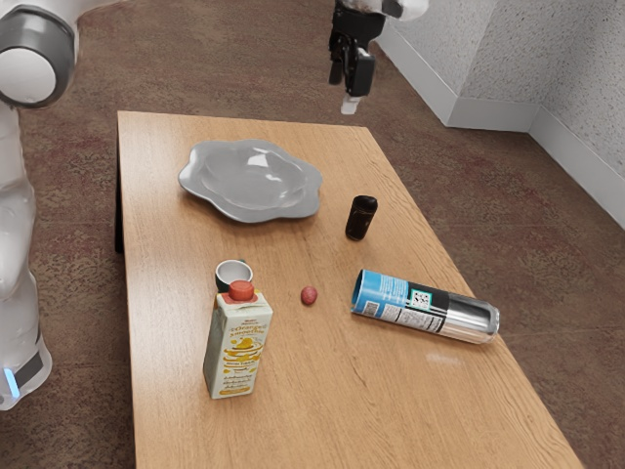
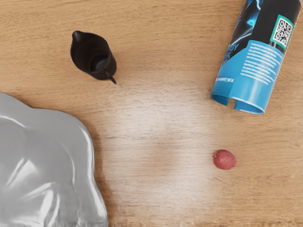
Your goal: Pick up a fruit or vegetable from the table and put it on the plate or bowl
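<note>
Red fruit [image 1: 309, 295] lies on the table [image 1: 342, 410], far below your gripper [image 1: 350, 73] and well off to its side.
Your gripper hangs high and carries nothing; how wide it stands you cannot tell. Bring it right over the fruit before you descend, then come straight down. The blue can [image 1: 425, 306] lies near the fruit, so stay clear of its open end. The fruit is small and round and may roll, so close low and gently. The plate [image 1: 251, 179] sits nearer under your gripper than the fruit does.
</note>
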Robot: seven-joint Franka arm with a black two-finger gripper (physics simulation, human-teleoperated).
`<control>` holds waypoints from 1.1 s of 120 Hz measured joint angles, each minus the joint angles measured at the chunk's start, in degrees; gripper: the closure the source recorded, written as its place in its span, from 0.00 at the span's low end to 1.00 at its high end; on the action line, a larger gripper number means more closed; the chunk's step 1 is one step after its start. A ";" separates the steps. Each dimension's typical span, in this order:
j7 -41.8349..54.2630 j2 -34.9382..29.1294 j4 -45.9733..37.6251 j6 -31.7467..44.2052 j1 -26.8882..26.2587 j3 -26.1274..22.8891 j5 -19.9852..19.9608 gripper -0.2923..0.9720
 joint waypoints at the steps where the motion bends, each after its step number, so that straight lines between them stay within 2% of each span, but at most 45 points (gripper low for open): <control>1: 0.00 -0.15 -0.35 0.20 0.01 -0.14 -0.08 0.23; 5: -0.04 -0.62 -1.81 0.97 0.28 -1.05 -0.49 0.23; 10: -0.17 -1.03 -5.08 2.02 1.16 -3.57 0.95 0.23; 16: -0.67 -1.54 -7.35 3.00 -0.18 -5.03 2.06 0.23; 26: -2.24 -2.61 -8.85 3.15 -2.39 -5.68 3.12 0.23; 42: -4.46 -3.06 -9.54 1.37 -1.34 -5.96 3.58 0.23; 54: -5.79 -3.25 -14.07 0.92 -1.68 -3.25 0.89 0.23; 70: -5.33 -3.49 -18.87 4.39 -0.31 -0.19 -2.84 0.23; 99: -0.35 -3.99 -25.83 13.78 -0.86 0.12 -7.51 0.23; 132: 4.64 -2.95 -32.94 22.50 -2.25 -1.42 -8.65 0.23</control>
